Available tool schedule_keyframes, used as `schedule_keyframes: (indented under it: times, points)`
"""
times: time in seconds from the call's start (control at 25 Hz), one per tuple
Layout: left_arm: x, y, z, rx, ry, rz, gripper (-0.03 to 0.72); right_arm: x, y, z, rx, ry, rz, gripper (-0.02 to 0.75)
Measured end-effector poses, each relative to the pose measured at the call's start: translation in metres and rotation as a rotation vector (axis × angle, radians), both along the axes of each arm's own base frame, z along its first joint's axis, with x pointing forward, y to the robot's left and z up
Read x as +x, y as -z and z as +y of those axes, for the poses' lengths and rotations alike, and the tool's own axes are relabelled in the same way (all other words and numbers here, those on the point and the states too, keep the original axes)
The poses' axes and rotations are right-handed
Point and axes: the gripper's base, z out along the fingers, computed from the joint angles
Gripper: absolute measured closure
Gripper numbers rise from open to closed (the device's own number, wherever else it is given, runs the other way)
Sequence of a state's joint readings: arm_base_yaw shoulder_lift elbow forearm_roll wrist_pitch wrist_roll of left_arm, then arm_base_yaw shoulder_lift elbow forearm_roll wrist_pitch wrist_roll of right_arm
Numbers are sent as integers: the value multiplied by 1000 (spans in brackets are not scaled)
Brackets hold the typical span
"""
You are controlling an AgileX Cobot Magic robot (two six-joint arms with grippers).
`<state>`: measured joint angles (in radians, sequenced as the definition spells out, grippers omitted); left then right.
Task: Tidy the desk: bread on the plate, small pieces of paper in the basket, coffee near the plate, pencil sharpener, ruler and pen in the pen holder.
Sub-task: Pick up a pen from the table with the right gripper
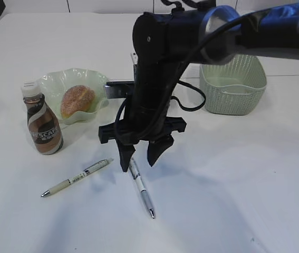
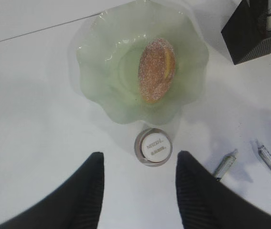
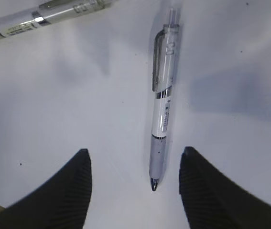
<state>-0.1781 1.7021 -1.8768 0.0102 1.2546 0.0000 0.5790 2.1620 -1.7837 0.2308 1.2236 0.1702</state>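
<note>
Brown coffee stands by the desk's left edge, touching nothing but just beside the plate, and the bread sits in that dish already. My left claw hangs above the bottle cap, fingers apart and empty. One pen lies slanted toward the near left. Now the second pen, near the middle: my right claw is down over it, fingers spread wide on either side, nothing clamped yet. It looks light, stiff and slick, likely to roll; I'd pinch the barrel mid-length, across the white section. Behind my arm is the pen holder; the basket sits at the far right.
</note>
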Motion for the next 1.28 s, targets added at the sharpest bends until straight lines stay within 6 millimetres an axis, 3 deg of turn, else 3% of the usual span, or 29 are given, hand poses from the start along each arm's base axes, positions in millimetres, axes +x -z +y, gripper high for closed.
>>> schedule_keyframes:
  times: [0.28, 0.56, 1.28]
  points:
    - [0, 0, 0, 4, -1, -1, 347, 6, 32, -1, -88, 21, 31, 277]
    - [0, 0, 1, 12, -3, -2, 347, 14, 40, 3, -103, 23, 17, 277]
    - [0, 0, 2, 20, -5, -4, 347, 10, 60, 13, -169, -35, -1, 267]
